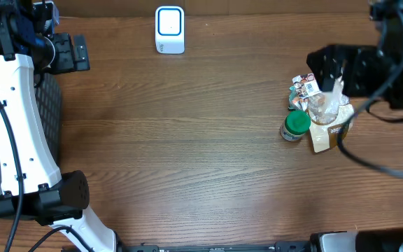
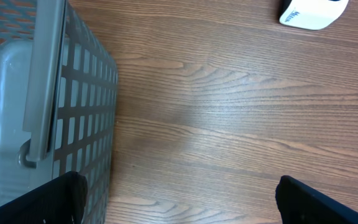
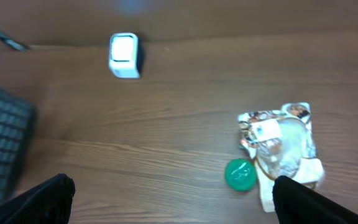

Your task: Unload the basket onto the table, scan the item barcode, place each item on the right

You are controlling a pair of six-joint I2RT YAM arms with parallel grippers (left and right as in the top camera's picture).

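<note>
Left gripper (image 2: 182, 202), right gripper (image 3: 179, 202): 2 spread wide, empty; 1 scanner (image 1: 169, 29), 1 bottle (image 1: 296, 126)

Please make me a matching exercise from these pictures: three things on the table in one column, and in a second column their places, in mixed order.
Things:
1. white scanner
2. grey basket
3. green-capped bottle

Places:
A. on the right side, touching the snack packets
B. at the far edge of the table, standing alone
C. at the left edge, near the left arm

Pairs: 1-B, 2-C, 3-A
</note>
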